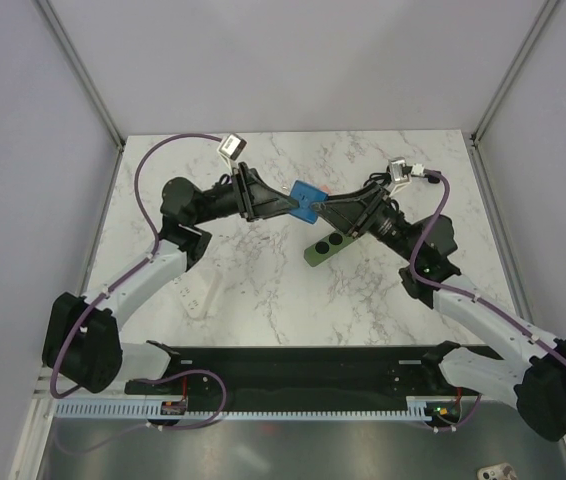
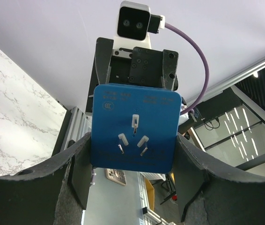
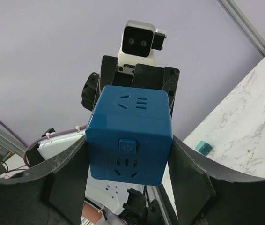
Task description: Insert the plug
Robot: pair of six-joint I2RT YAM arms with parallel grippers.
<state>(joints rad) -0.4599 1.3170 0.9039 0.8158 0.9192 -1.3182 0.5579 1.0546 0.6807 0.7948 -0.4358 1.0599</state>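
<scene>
Your left gripper (image 1: 285, 205) is clamped on the plug (image 2: 132, 126), a glossy blue plastic cube with rounded corners. It's up in the air over the middle of the white marble-look table (image 1: 263, 300). The left wrist view gives you its flat back face, with three metal prongs (image 2: 133, 136) and some embossed print too small to read. The dark matte fingers (image 2: 71, 173) hide both side faces. On the table just below and right of the cube lies a green strip (image 1: 325, 247), oblong with two dark round holes; can't make out more from above. Your right gripper (image 3: 128, 164) is squeezing the same cube from the opposite end, fingers flush on both flanks. That wrist view shows a square button (image 3: 127, 146) and socket slots.
</scene>
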